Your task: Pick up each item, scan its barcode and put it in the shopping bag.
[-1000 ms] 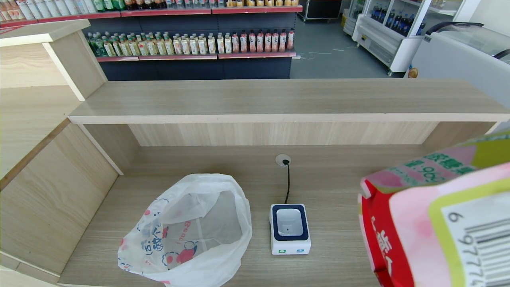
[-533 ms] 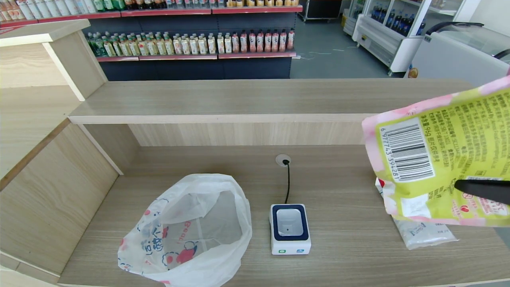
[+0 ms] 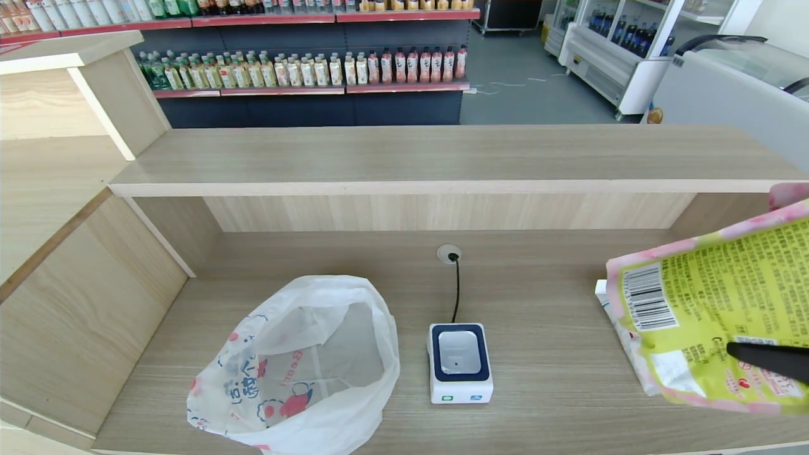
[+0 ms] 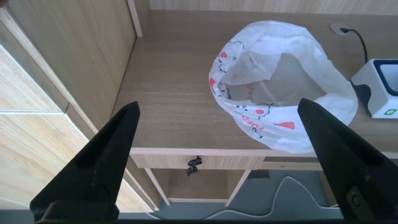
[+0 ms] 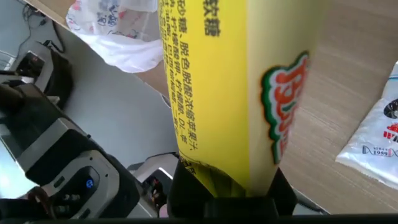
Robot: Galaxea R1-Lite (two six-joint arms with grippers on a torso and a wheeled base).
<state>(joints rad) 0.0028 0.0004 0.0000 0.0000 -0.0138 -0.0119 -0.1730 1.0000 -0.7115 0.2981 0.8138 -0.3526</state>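
While the left gripper stays out of it, the right clamped on one end of the yellow-and-pink pouch [image 3: 714, 316], I have the pouch in the air over the counter's [image 3: 543, 303] right end, well apart from the scanner [image 3: 460, 362].
I judge the pouch light, soft and slick, likely to flop, so a flat sealed edge is the place to pinch. Its barcode [image 3: 644, 297] faces up, not toward the scanner; dense small print covers the yellow face. A white packet [image 5: 373, 143] lies below. The shopping bag [image 3: 303, 360] gapes left of the scanner; my left gripper [image 4: 219, 109] hangs spread wide, empty.
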